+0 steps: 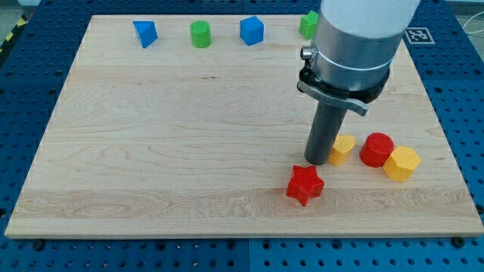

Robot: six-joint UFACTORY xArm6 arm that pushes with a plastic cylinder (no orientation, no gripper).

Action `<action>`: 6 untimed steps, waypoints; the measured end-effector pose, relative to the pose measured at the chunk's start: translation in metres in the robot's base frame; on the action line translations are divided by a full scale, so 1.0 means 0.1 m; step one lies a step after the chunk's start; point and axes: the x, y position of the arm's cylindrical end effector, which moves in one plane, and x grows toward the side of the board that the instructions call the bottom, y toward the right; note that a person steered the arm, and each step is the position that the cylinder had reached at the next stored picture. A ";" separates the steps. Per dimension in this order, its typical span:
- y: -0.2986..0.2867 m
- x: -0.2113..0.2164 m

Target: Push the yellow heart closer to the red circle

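Note:
The yellow heart [342,149] lies at the board's lower right, partly hidden on its left by my rod. The red circle [376,149] stands just to its right, a small gap between them. My tip [316,162] rests on the board, touching the heart's left side. A red star [305,185] lies just below my tip.
A yellow hexagon [401,163] touches the red circle's lower right. Along the view's top edge stand a blue triangle [144,33], a green circle [200,34], a blue cube [252,30] and a green block [308,24], partly hidden by the arm. The wooden board [174,151] ends near the hexagon.

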 end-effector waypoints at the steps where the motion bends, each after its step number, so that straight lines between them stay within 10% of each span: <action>1: -0.01 -0.09; 6: -0.14 -0.21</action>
